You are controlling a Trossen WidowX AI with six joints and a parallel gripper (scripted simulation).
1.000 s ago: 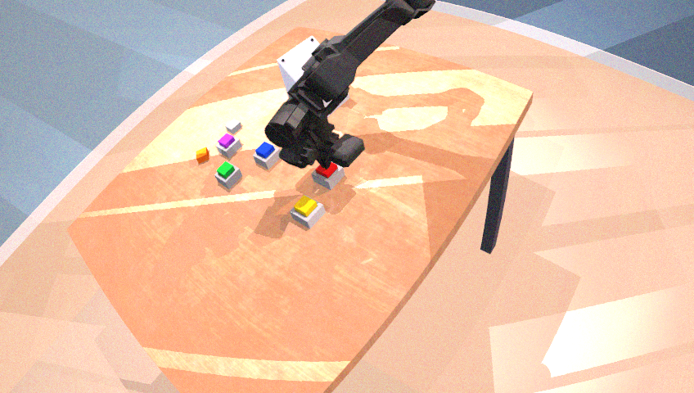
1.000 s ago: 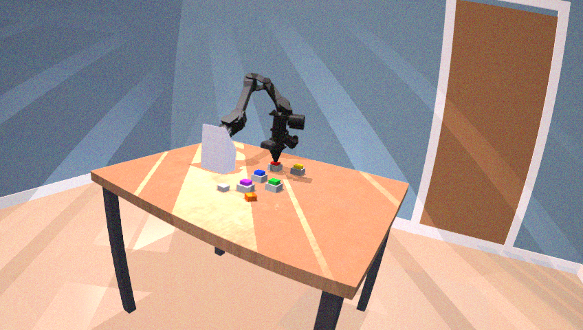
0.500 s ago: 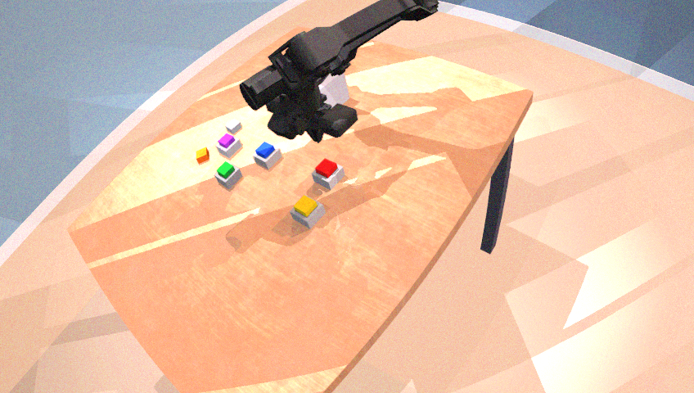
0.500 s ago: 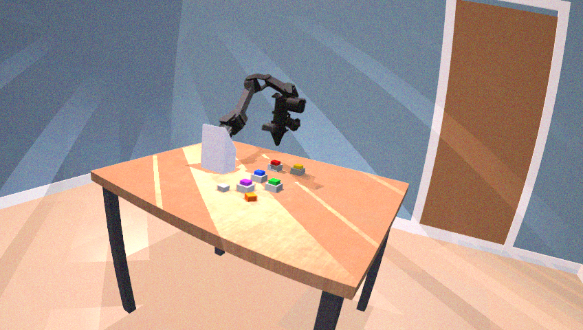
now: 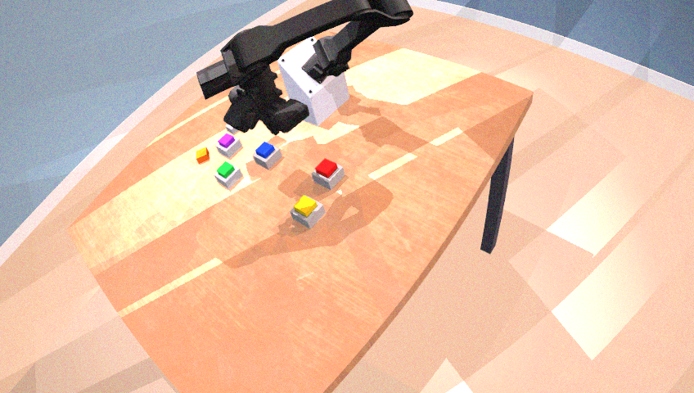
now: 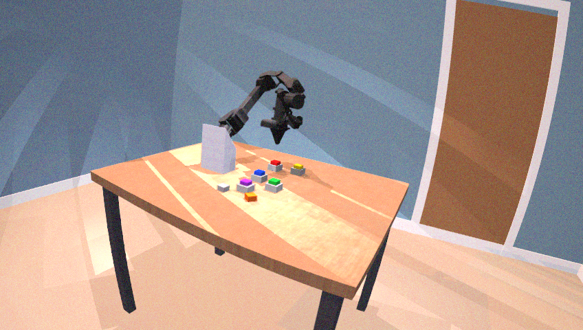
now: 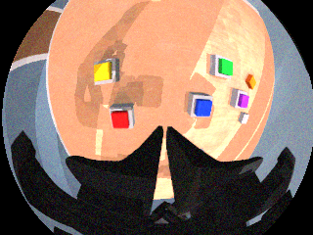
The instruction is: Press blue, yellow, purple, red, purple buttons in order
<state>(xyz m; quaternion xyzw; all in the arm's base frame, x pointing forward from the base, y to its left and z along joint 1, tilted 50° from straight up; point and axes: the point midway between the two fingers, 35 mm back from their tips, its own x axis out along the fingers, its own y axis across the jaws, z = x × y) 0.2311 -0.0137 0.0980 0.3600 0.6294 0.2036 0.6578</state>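
Observation:
My gripper (image 6: 278,143) (image 7: 163,130) is shut and empty, pointing down high above the table. In the wrist view its tips lie between the red button (image 5: 326,168) (image 6: 275,162) (image 7: 120,118) and the blue button (image 5: 265,150) (image 6: 259,172) (image 7: 203,108), touching neither. The yellow button (image 5: 305,206) (image 6: 298,166) (image 7: 103,71) is beyond the red one. The purple button (image 5: 226,141) (image 6: 245,182) (image 7: 244,101) is beyond the blue one, on the side away from the red. All five caps stand raised on their grey bases.
A green button (image 5: 225,169) (image 6: 273,181) (image 7: 225,67) stands near the blue and purple ones. An orange block (image 5: 202,155) (image 6: 250,197) (image 7: 250,81) and a small white block (image 5: 232,129) (image 6: 223,188) (image 7: 245,117) lie near the purple button. A tall white box (image 5: 321,97) (image 6: 216,149) stands by the arm.

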